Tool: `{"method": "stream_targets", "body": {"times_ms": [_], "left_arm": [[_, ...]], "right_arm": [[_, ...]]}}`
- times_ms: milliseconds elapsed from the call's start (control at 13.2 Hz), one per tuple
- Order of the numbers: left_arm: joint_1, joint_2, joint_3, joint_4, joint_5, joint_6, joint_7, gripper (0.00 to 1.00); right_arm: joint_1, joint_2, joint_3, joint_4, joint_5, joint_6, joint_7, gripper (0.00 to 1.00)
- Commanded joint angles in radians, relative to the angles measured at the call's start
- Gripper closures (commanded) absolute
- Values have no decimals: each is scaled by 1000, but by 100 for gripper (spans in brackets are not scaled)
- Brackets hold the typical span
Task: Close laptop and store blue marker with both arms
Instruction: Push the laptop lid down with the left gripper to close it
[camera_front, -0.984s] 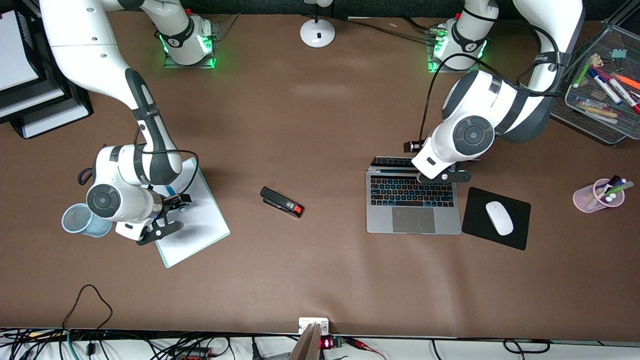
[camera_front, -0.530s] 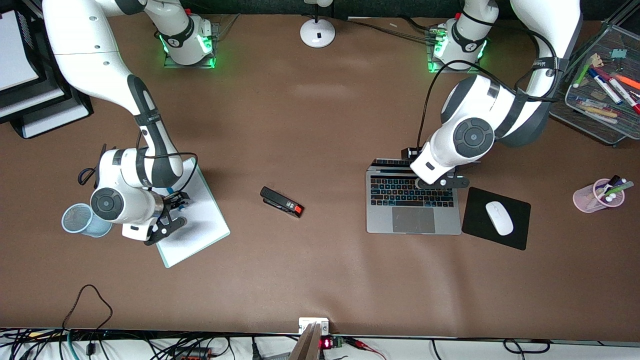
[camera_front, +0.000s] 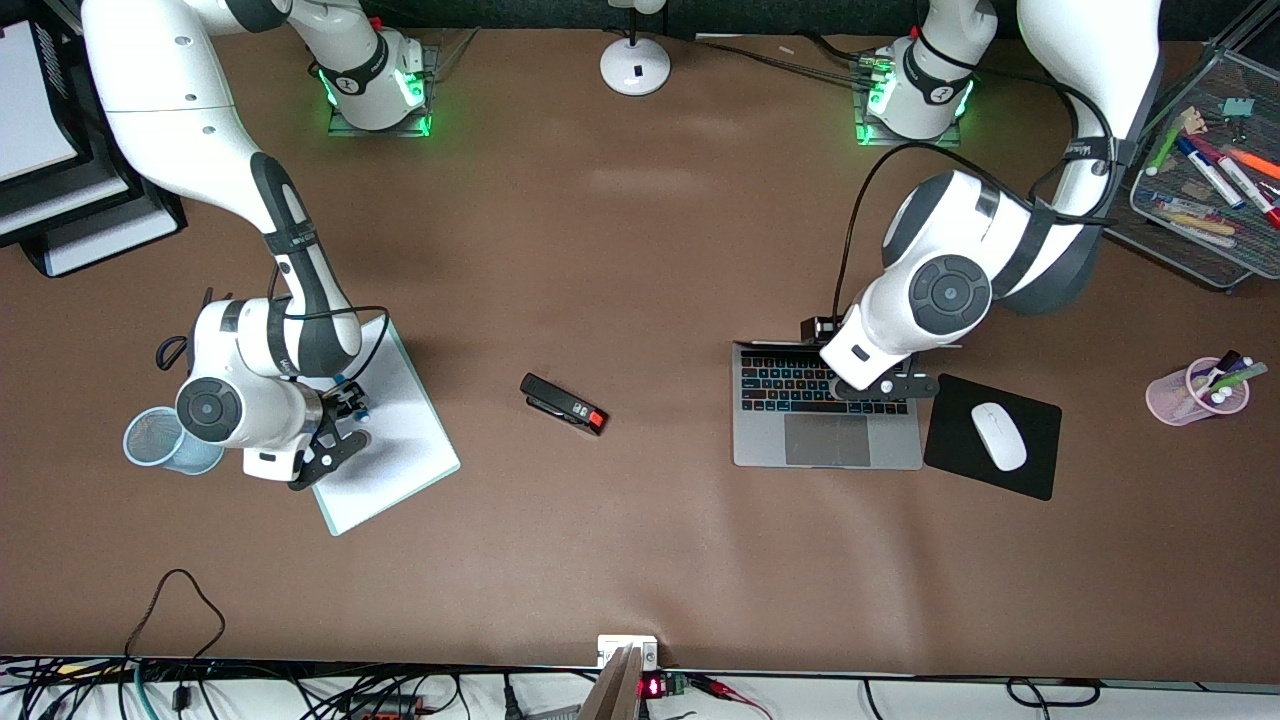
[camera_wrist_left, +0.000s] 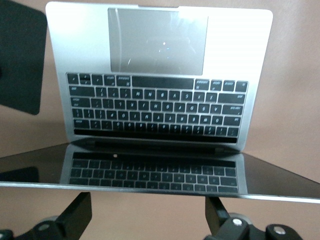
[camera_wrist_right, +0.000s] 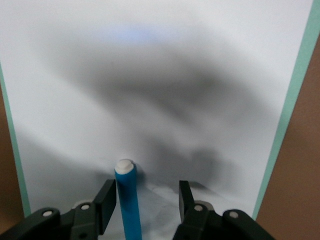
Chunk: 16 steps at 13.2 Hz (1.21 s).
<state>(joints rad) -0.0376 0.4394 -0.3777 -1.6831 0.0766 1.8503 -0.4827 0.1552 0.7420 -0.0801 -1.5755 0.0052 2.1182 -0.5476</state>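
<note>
We, right gripper: fingers spread, blue marker between, lengthwise. Left gripper: fingers spread, empty, at laptop lid's edge.

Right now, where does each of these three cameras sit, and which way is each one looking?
Front view: high across the table, facing the robots; shows both arms, the laptop, the whiteboard.
Left wrist view: on the left arm, above the laptop's half-lowered lid; the left tool is open.
Right wrist view: on the right arm, looking down at the whiteboard; the blue marker stands between the right tool's open fingers.
Shared: front and left wrist both show the laptop.
</note>
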Motion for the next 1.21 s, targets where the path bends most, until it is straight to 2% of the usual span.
{"method": "stream_targets", "body": {"times_ms": [0, 227, 378, 530, 681, 984, 1135], "left_arm": [[-2, 44, 2, 43, 18, 24, 10, 0], [-2, 71, 3, 43, 20, 65, 12, 0], [-4, 82, 2, 45, 69, 89, 12, 0], [-2, 111, 3, 78, 106, 90, 10, 0], [-4, 159, 3, 120, 107, 101, 10, 0], [-4, 222, 6, 123, 121, 199, 10, 0], [-4, 248, 8, 123, 138, 236, 10, 0]], "right_arm": [[-5, 0, 3, -18, 12, 31, -22, 43], [-5, 0, 3, -20, 12, 32, -46, 46], [-5, 0, 3, -20, 12, 32, -49, 46], [-3, 0, 3, -20, 13, 32, -48, 56], [-3, 0, 3, -18, 13, 34, -48, 56], [-5, 0, 3, -18, 13, 39, -46, 66], [-3, 7, 3, -18, 15, 43, -38, 76]]}}
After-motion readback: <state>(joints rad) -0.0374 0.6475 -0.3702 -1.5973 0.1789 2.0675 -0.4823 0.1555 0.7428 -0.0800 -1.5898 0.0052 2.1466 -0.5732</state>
